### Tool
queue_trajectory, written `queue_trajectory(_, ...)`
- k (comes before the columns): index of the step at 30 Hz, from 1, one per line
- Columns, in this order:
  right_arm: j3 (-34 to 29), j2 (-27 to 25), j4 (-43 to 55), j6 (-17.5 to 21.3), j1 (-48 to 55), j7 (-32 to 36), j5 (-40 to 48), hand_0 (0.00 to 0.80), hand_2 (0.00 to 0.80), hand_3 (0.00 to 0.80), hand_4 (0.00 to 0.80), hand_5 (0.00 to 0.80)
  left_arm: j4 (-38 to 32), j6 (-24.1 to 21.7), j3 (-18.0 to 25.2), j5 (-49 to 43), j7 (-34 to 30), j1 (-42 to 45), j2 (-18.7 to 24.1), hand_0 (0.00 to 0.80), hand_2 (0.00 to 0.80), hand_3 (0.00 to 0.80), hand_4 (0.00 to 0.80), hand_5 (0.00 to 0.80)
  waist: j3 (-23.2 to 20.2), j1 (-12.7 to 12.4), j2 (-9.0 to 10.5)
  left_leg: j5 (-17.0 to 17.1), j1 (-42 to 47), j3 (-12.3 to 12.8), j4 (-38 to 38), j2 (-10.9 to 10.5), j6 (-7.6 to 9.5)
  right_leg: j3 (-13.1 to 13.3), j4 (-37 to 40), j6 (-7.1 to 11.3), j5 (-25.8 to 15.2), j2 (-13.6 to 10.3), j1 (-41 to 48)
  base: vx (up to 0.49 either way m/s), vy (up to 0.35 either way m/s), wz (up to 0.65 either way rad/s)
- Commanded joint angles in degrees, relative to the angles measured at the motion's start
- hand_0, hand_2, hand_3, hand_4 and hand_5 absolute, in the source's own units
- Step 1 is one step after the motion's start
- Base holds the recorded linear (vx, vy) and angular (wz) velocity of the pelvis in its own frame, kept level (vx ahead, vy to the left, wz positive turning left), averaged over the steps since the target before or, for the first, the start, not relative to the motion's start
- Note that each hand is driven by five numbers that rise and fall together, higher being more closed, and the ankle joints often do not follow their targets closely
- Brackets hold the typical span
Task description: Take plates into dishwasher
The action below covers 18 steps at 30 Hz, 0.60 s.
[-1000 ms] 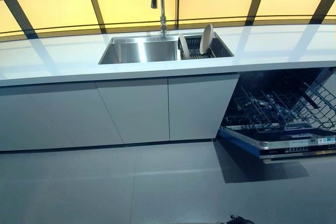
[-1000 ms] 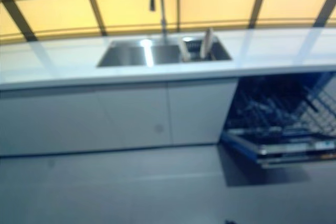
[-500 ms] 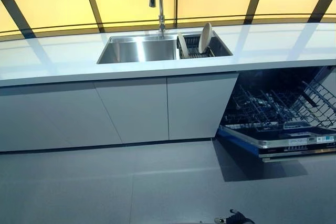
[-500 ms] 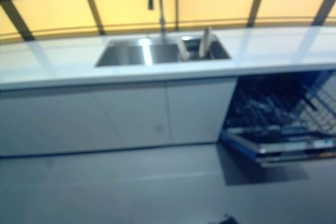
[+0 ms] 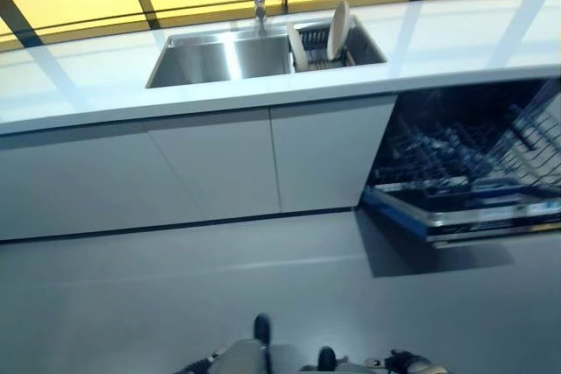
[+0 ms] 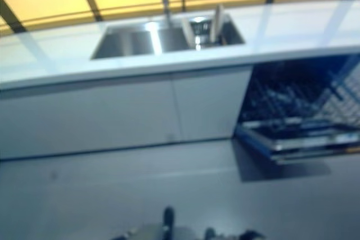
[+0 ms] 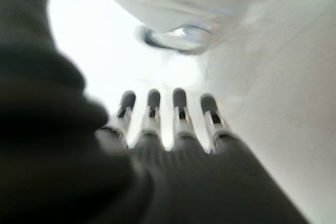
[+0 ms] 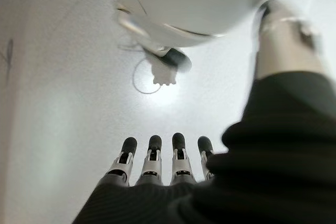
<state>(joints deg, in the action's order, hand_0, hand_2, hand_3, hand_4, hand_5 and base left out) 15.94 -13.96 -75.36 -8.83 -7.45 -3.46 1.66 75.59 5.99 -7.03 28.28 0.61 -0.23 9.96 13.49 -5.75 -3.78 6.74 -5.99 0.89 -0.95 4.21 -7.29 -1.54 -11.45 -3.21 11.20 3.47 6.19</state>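
Two round cream plates are standing on edge in the dark rack inside the steel sink set in the white tabletop, well apart from the open dishwasher lower right. The left hand and right hand are hanging with straight fingers, holding nothing

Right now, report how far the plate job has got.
Done: the dishwasher stands open, rack out, no plates visible in it. In hand: nothing; left hand and right hand hang open and empty. Left: both plates still stand in the sink rack, so all loading remains.
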Motion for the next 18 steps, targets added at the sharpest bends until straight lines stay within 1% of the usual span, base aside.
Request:
queue_trajectory(1,-0.11,0.42,1.04,0.53,2.03,-0.11,0.02,0.000,0.000,0.000,0.000,0.000,0.37,-0.70,0.88,1.28,0.60,1.17,0.00,0.000,0.000,0.000,0.000,0.000,-2.36,-0.85,2.63,3.51,-7.60,2.14,-2.62,-3.05,3.86,3.12,7.98,5.12,-1.39,-6.17,13.31,0.297,0.091,-0.14)
queue_trajectory(2,-0.30,0.57,0.92,0.73,2.10,0.11,-0.41,0.000,0.000,0.000,0.000,0.000,0.45,-0.69,1.10,1.10,0.54,1.11,0.22,0.000,0.000,0.000,0.000,0.000,-2.62,-1.00,2.84,2.67,-7.54,2.14,-3.31,-3.01,4.10,2.58,8.14,5.29,-1.43,-6.74,13.39,0.302,0.060,-0.31)
queue_trajectory(3,-0.65,1.06,0.87,0.10,2.11,0.85,-2.21,0.000,0.000,0.000,0.000,0.000,0.59,-1.15,1.41,0.57,0.81,0.91,0.60,0.000,0.000,0.000,0.000,0.000,-3.34,-1.45,3.27,1.38,-7.12,2.11,-4.15,-2.92,4.59,1.02,8.78,5.60,-1.68,-7.94,13.82,0.273,0.056,-0.39)
queue_trajectory(5,-0.29,1.66,0.48,-0.20,2.31,0.79,-1.97,0.000,0.000,0.000,0.000,0.000,0.39,-1.09,1.52,-0.30,1.08,0.19,1.17,0.000,0.000,0.000,0.000,0.000,-4.28,-1.95,3.83,0.38,-7.33,2.85,-5.67,-2.65,4.99,-0.89,9.42,5.97,-1.76,-9.00,14.62,0.289,0.074,-0.29)
queue_trajectory(7,-0.35,2.00,0.54,-0.05,2.68,0.12,-2.34,0.000,0.000,0.000,0.000,0.000,0.16,-0.74,1.08,-1.45,0.12,-0.43,1.55,0.000,0.000,0.000,0.000,0.000,-5.33,-1.95,4.22,-0.25,-8.13,3.53,-7.07,-2.68,5.35,-0.74,9.25,6.22,-1.65,-9.24,15.18,0.260,0.103,-0.16)
queue_trajectory(10,-0.74,2.17,0.98,-1.02,3.44,-0.67,-2.46,0.000,0.000,0.000,0.000,0.000,-0.39,0.45,0.02,-2.35,-1.55,-1.11,1.59,0.000,0.000,0.000,0.000,0.000,-6.85,-1.25,4.65,-1.22,-7.66,3.89,-7.28,-3.12,6.19,-0.28,7.73,6.88,-1.90,-9.47,14.73,0.223,0.145,-0.13)
queue_trajectory(12,-1.26,2.10,0.95,-1.60,3.70,-1.13,-3.16,0.000,0.000,0.000,0.000,0.000,-0.48,1.45,-0.40,-2.43,-2.16,-1.41,1.30,0.000,0.000,0.000,0.000,0.000,-7.60,-0.94,4.94,-1.86,-6.98,3.65,-7.23,-3.62,6.77,-0.18,7.38,7.36,-2.54,-9.89,14.33,0.209,0.161,0.08)
queue_trajectory(13,-1.45,1.99,0.86,-2.05,3.76,-1.38,-3.26,0.000,0.000,0.000,0.000,0.000,-0.21,1.90,-0.64,-1.19,-2.13,-1.79,1.01,0.000,0.000,0.000,0.000,0.000,-8.07,-0.81,5.22,-2.56,-6.67,3.22,-7.64,-4.18,7.31,0.04,7.27,7.72,-3.19,-10.38,14.06,0.154,0.134,0.04)
queue_trajectory(14,-1.54,1.94,0.84,-2.19,3.74,-1.42,-3.27,0.000,0.000,0.000,0.000,0.000,-0.14,1.91,-0.64,-0.93,-2.04,-1.89,0.97,0.000,0.000,0.000,0.000,0.000,-8.19,-0.78,5.29,-2.75,-6.65,3.14,-7.81,-4.35,7.44,0.06,7.25,7.82,-3.34,-10.52,13.99,0.146,0.142,0.03)
queue_trajectory(16,-2.13,1.59,0.39,-2.56,3.48,-1.42,-3.57,0.000,0.000,0.000,0.000,0.000,-0.01,0.96,-0.04,-0.28,-1.28,-2.17,1.07,0.000,0.000,0.000,0.000,0.000,-8.61,-0.65,5.75,-4.24,-6.10,2.71,-8.81,-5.35,8.53,0.07,5.87,8.53,-5.08,-11.52,12.97,0.140,0.149,0.09)
queue_trajectory(18,-2.93,1.32,-0.25,-2.59,3.26,-1.54,-3.38,0.000,0.000,0.000,0.000,0.000,-0.05,0.58,-0.05,-0.91,-1.06,-2.78,1.39,0.000,0.000,0.000,0.000,0.000,-9.15,-0.49,6.10,-5.42,-4.89,1.66,-8.60,-7.24,10.37,0.48,1.59,9.44,-8.70,-12.56,11.48,0.199,0.184,0.16)
